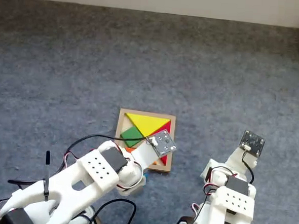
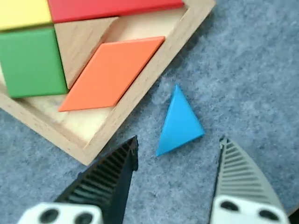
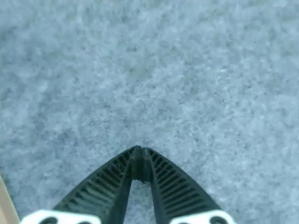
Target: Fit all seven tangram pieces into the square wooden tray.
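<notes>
The square wooden tray (image 1: 121, 121) lies mid-table holding a yellow triangle (image 1: 146, 123), a green square (image 1: 132, 135) and a red triangle (image 1: 163, 159). In the left wrist view the tray (image 2: 42, 126) also holds an orange parallelogram (image 2: 112, 70) beside the green square (image 2: 30, 60), with a bare wood triangle between them. A small blue triangle (image 2: 179, 122) lies flat on the carpet just outside the tray's rim. My left gripper (image 2: 177, 144) is open, its fingertips on either side of the blue triangle, not touching it. My right gripper (image 3: 140, 151) is shut over bare carpet.
Grey carpet covers the whole table. The left arm (image 1: 100, 170) reaches over the tray's near edge, its cables trailing behind. The right arm (image 1: 233, 193) stands at the near right, apart from the tray. A pale wall strip runs along the far edge.
</notes>
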